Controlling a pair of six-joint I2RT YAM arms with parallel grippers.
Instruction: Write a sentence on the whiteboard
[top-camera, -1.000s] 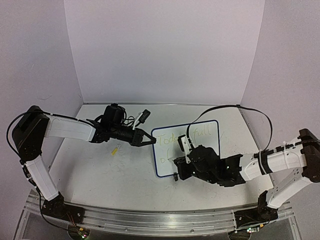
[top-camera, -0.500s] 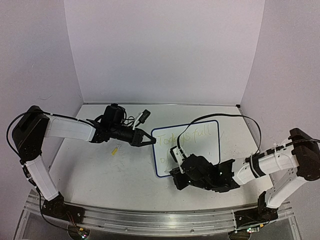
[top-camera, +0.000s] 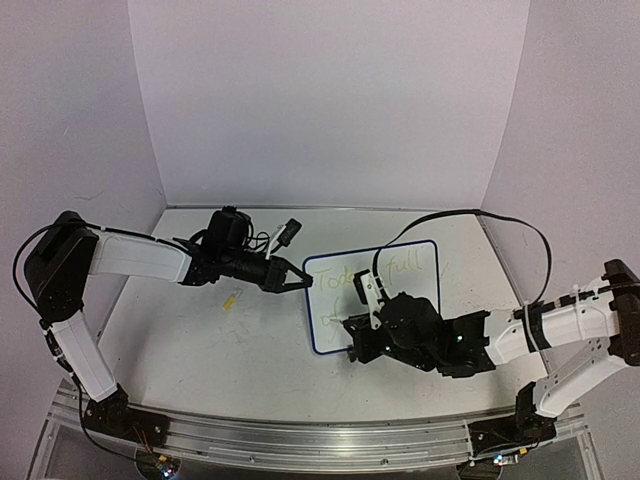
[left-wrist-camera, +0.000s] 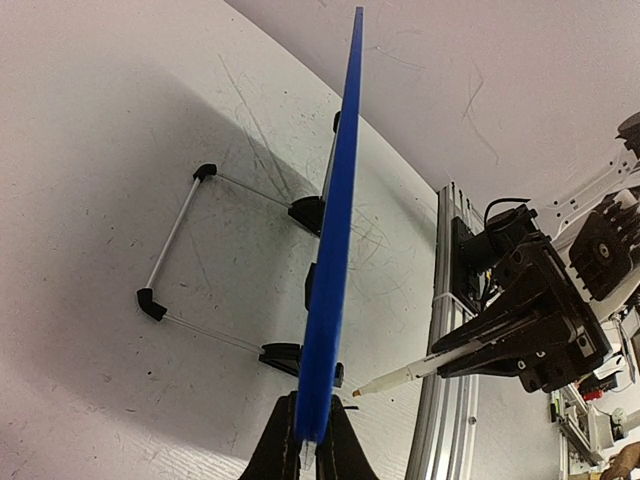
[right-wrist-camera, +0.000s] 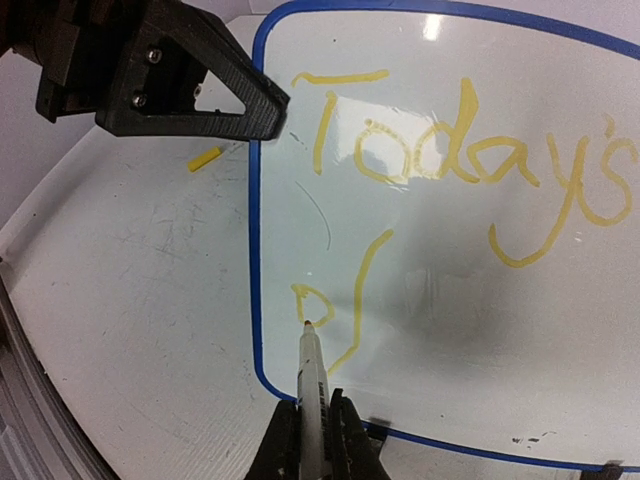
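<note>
obstacle: left hand (top-camera: 302, 281) on whiteboard (top-camera: 420, 285) left edge | free: far side

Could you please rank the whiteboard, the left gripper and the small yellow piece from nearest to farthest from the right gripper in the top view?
1. Whiteboard, directly ahead of the right gripper, whose marker points at it.
2. Left gripper, clamped on the board's left edge.
3. Yellow piece, farther left on the table.

From the right wrist camera I read "Today's" in yellow, the sentence (right-wrist-camera: 450, 165) starting across the upper part of the whiteboard (right-wrist-camera: 520, 330). Lower left there is only a small loop and one long stroke. The top view adds "full".
</note>
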